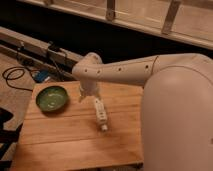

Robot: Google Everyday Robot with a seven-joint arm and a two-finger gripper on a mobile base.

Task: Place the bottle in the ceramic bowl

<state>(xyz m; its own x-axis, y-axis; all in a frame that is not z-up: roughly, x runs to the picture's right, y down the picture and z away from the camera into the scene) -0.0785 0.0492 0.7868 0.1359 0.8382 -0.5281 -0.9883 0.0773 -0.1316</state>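
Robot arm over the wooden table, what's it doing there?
A white robot arm reaches over the wooden table. Its end effector hangs well above the tabletop and a small slim white plastic bottle that lies flat, not picked up. The round green ceramic bowl sits apart from it, with no bottle inside.

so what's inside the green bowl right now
The ceramic bowl shows only its pale green inside; no object is in it, and nothing covers it. The bottle lies on the wooden table to its right, with the gripper well above the tabletop.
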